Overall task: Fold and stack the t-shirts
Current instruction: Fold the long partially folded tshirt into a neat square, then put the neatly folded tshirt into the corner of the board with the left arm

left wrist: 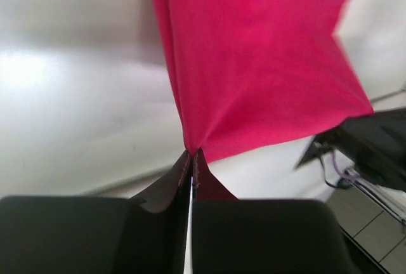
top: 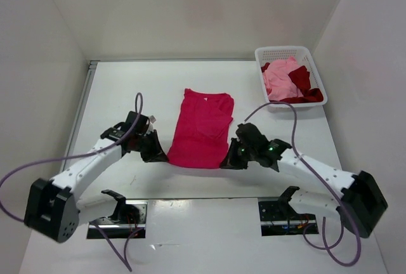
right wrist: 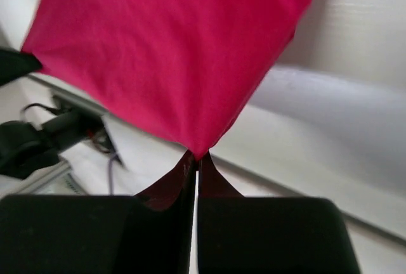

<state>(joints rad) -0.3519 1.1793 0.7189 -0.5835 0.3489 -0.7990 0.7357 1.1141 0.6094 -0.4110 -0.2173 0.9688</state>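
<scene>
Crimson shirt [top: 202, 128] looks part-folded, left gripper [top: 163, 157] and right gripper [top: 228, 163] pinching its near corners; two shirts [top: 287, 80] wait in basket [top: 282, 50].

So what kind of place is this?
Probably a robot lab booth, not a home: plain white walls box in a white table, two bolted-down robot arms pinch a crimson shirt, more shirts wait in a basket.

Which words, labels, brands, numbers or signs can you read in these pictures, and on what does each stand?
None can be read.
The crimson-pink t-shirt and the white basket carry no legible print.
A pale speck at the shirt's collar is too small to read.
</scene>
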